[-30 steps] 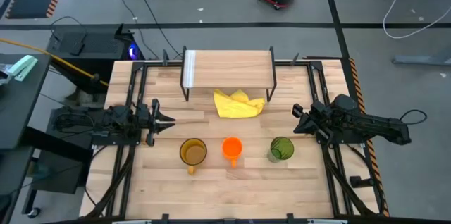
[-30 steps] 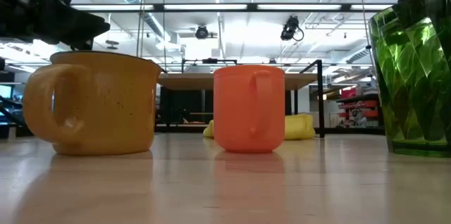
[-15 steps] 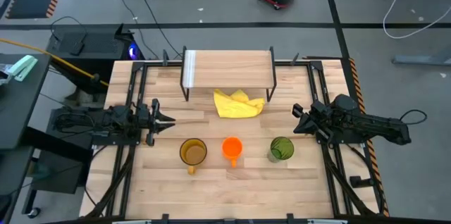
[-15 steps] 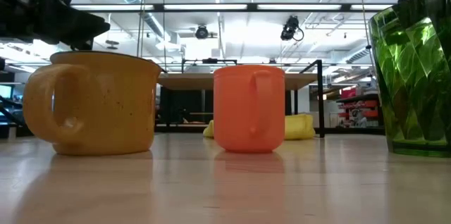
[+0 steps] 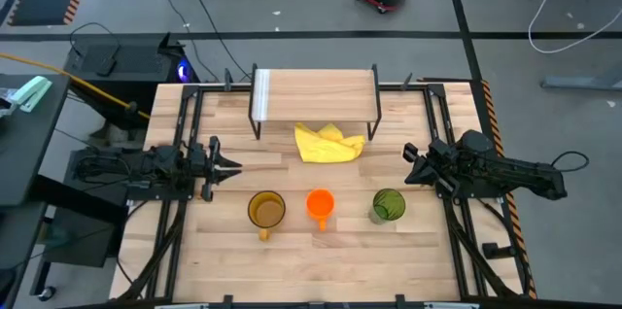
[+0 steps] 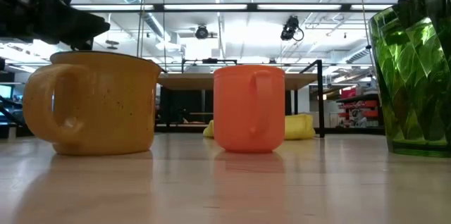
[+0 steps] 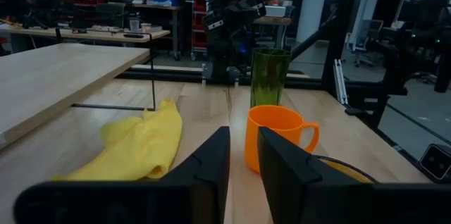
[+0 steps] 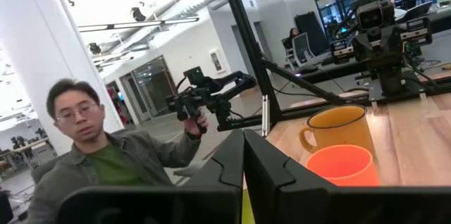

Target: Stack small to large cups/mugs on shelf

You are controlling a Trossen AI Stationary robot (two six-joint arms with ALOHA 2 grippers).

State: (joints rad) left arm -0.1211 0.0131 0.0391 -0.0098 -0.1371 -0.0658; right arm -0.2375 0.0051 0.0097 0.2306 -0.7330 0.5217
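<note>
Three drinking vessels are standing in a row near the front of the large slatted wooden tabletop (image 5: 321,260). Behind them, a small low shelf with a light wooden top board and thin black legs (image 5: 313,94) is sitting at the back edge, empty on top, with a crumpled yellow cloth (image 5: 328,142) lying just in front of it.

In the row, the tall green translucent tumbler (image 5: 388,205) is standing on the right, the wide amber-yellow mug with a handle (image 5: 265,211) on the left, and the small orange mug (image 5: 320,204) between them. All are sitting upright and apart.

The left gripper (image 5: 225,165) is hovering near the amber-yellow mug, behind and to its left, holding nothing, its fingers (image 7: 208,164) standing slightly parted. The right gripper (image 5: 411,163) is hovering near the tumbler, behind and to its right, its fingers pressed together and empty.

A person in a grey jacket (image 8: 106,157) is sitting beyond the table.
</note>
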